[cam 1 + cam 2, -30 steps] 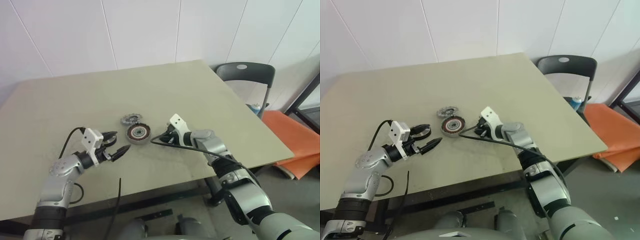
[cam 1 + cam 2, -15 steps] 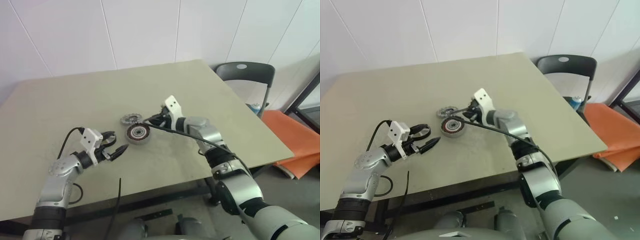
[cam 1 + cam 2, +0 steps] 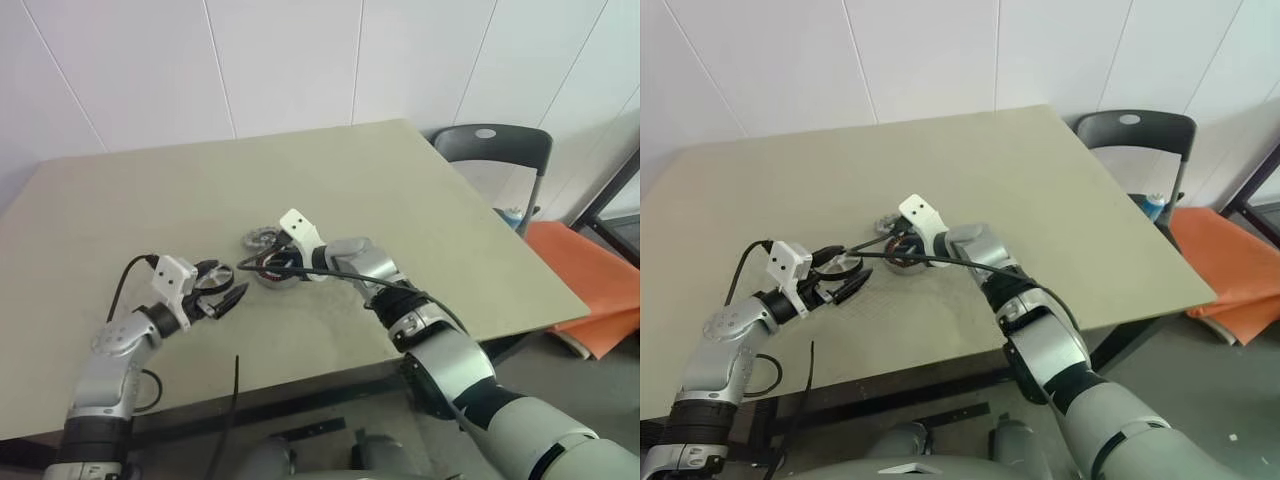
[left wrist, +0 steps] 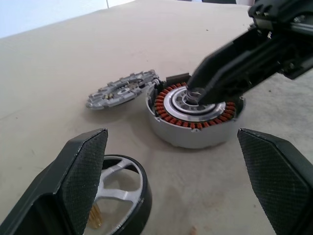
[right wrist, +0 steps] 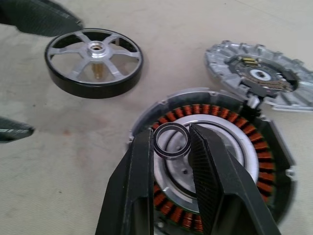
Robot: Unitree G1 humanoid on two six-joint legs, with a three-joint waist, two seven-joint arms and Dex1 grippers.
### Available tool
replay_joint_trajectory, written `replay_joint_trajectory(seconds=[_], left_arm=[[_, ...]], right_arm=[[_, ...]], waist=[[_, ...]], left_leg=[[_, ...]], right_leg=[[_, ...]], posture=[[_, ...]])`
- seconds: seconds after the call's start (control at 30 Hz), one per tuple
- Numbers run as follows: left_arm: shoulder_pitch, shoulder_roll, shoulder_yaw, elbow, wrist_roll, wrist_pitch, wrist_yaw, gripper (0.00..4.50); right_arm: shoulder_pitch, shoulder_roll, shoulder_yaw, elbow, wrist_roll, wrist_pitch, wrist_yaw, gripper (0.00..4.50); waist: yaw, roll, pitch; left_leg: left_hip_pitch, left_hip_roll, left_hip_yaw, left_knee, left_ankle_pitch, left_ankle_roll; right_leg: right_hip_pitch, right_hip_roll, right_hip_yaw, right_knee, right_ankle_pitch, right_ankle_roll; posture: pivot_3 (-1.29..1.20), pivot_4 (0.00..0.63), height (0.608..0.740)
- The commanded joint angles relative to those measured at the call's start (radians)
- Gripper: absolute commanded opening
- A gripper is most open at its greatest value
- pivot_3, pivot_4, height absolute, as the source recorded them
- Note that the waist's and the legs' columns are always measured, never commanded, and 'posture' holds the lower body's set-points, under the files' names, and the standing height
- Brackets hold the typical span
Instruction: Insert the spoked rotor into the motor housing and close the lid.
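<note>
The motor housing (image 5: pixel 205 110), a round puck with copper-red windings around a silver centre, lies mid-table. Directly over its centre my right gripper (image 5: pixel 171 134) is shut on a small metal ring (image 5: pixel 171 141). The lid (image 5: pixel 254 73), a flat grey disc, lies tilted against the housing's far side. The spoked rotor (image 5: pixel 93 61), grey spokes in a dark rim, rests on the table to the housing's left. My left gripper (image 3: pixel 222 284) is open beside the rotor, one finger (image 4: pixel 83 161) partly over its rim, and points toward the housing (image 4: pixel 195 122).
A black cable (image 3: pixel 310 270) runs along my right wrist across the housing area. A dark chair (image 3: pixel 490 150) stands past the table's right edge (image 3: pixel 560 300), with an orange object (image 3: pixel 590 280) on the floor beyond. Bare tabletop surrounds the parts.
My right gripper has swung left and a little upward, from the housing's right side to over its centre, the ring still between its fingers. The left gripper has stayed almost in place.
</note>
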Motion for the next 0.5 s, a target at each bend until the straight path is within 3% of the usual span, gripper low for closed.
replay_joint_trajectory(seconds=[0.03, 0.5], left_arm=[[0.008, 0.006, 0.025, -0.054, -0.015, 0.001, 0.006, 4.5], [0.024, -0.002, 0.023, -0.084, -0.02, 0.017, 0.017, 4.5]], right_arm=[[-0.048, 0.008, -0.006, 0.024, -0.017, -0.051, -0.016, 0.7], [-0.053, 0.05, -0.024, 0.127, -0.054, -0.152, -0.11, 0.7]], waist=[[-0.003, 0.0, 0.0], [-0.025, 0.0, 0.0]], left_leg=[[0.0, 0.0, 0.0, 0.0, 0.0, 0.0], [0.0, 0.0, 0.0, 0.0, 0.0, 0.0]], right_leg=[[0.0, 0.0, 0.0, 0.0, 0.0, 0.0], [0.0, 0.0, 0.0, 0.001, 0.0, 0.0]], posture=[[0.0, 0.0, 0.74], [0.0, 0.0, 0.74]])
